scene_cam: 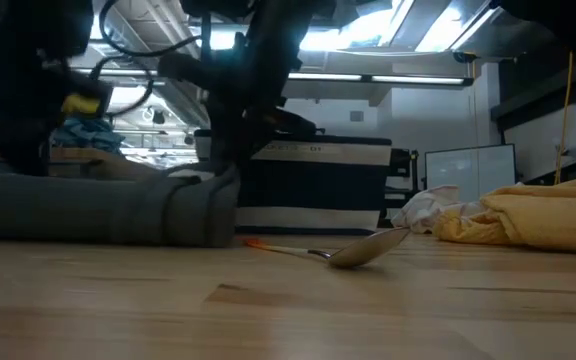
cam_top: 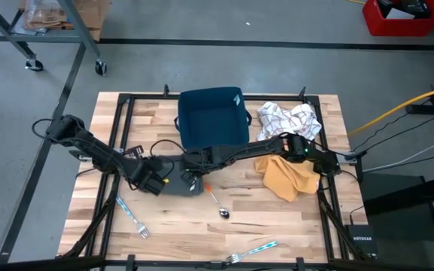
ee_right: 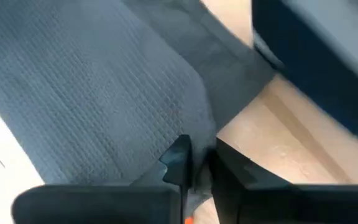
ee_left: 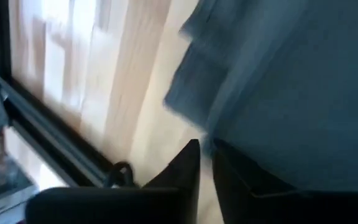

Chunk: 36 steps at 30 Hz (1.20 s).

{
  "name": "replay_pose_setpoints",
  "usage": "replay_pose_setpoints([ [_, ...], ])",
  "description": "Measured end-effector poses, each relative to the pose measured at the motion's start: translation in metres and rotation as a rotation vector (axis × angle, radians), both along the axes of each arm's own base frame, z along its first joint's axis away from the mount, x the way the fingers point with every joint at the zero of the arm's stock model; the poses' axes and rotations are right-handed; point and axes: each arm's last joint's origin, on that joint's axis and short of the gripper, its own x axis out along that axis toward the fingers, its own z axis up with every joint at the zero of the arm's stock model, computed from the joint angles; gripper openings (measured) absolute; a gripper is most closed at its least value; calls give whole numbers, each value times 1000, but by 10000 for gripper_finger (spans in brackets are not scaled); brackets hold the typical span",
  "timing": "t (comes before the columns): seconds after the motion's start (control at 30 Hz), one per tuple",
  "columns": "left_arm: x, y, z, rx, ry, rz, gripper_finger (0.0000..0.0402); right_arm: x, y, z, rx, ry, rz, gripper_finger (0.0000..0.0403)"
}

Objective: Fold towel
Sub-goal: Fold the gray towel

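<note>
Wooden table point(cam_top: 277, 226), mid-left: the grey towel point(cam_top: 173, 184) lies folded. Left gripper point(cam_top: 159, 181) and right gripper point(cam_top: 191, 179) sit at its opposite edges, jaws nearly together, pinching cloth. Spoon point(cam_top: 218, 205) just beside; bare wood in front.

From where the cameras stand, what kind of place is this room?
Probably a robotics lab or workshop. The wooden table stands on a bare grey floor, a wheeled metal rack and a red bin sit nearby, and a whiteboard shows under ceiling lights.
</note>
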Motion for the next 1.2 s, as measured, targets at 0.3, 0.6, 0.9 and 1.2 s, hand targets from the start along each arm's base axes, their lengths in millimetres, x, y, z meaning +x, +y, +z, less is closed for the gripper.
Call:
replay_pose_setpoints([
  [0.3,-16,22,-21,55,59,147,121,0,-4,-5,-56,-2,-34,140],
  [0.6,2,11,-3,-71,41,95,101,0,-1,-5,42,2,7,160],
  [0.9,26,0,16,-232,-22,-81,73,0,0,-5,72,2,21,160],
  [1.2,30,-22,16,-476,-55,-141,46,0,-1,-5,26,-2,0,160],
])
